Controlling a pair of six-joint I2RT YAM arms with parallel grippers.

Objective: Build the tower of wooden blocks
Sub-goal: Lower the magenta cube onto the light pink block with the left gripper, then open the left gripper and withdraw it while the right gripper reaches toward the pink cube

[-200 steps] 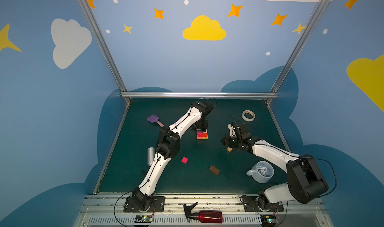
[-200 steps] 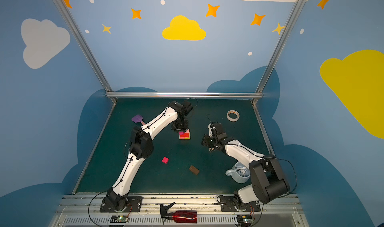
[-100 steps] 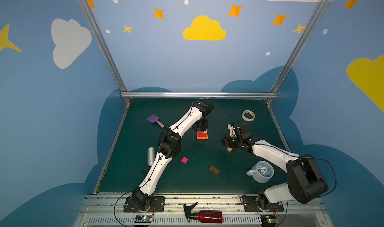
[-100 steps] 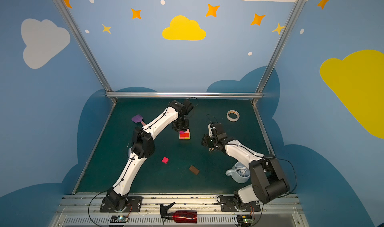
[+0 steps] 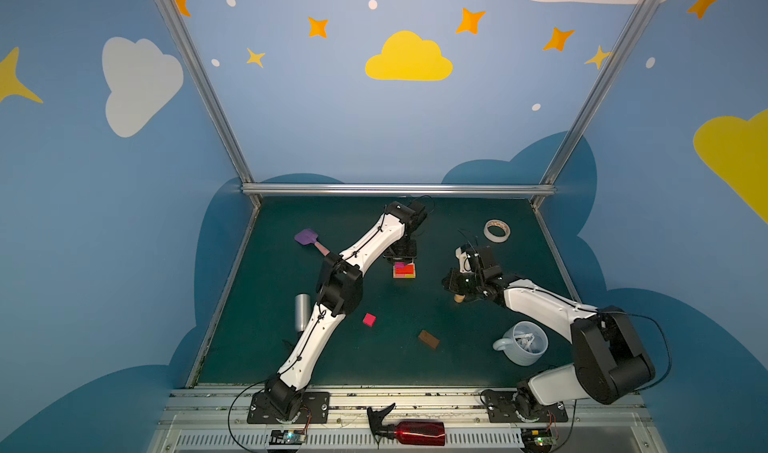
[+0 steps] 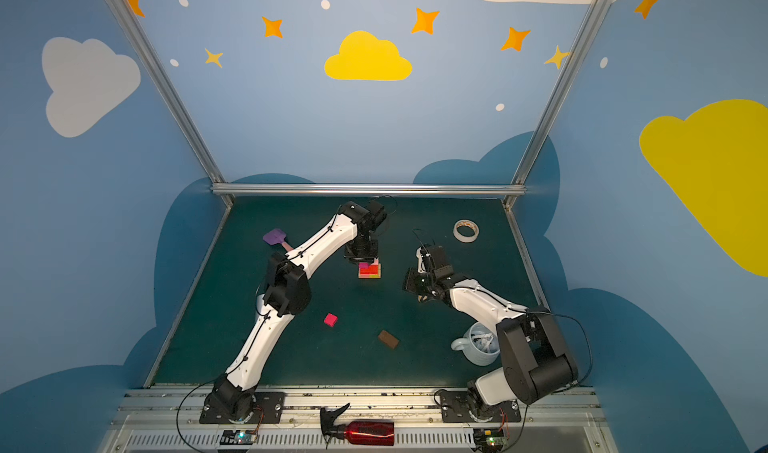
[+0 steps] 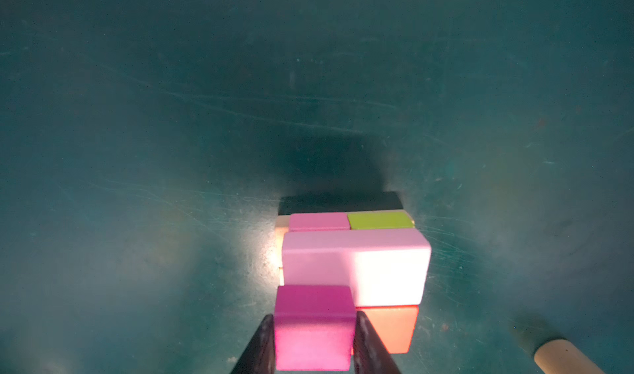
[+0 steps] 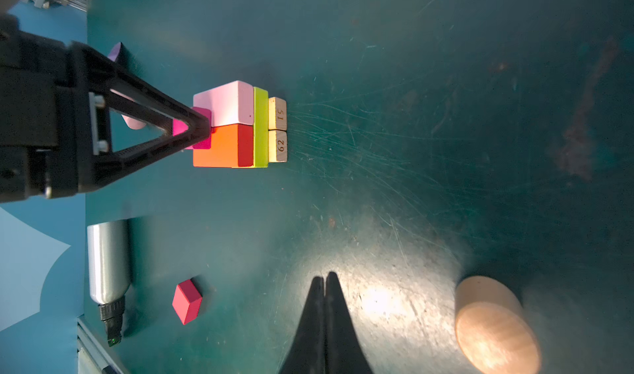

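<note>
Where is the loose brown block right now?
In both top views the brown block lies loose near the front, between the red cube and the mug.

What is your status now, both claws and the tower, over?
Left claw shut on magenta cube at tower top. Right claw shut, empty, near tan cylinder. Nothing blocks tower.

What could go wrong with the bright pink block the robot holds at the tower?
1. The left gripper grips the magenta block near an edge of the tower, so it might tip off once let go.
2. The fingers sit very close to the loosely stacked layers. Pulling away crookedly could push the red block or the light pink block out of line.
</note>
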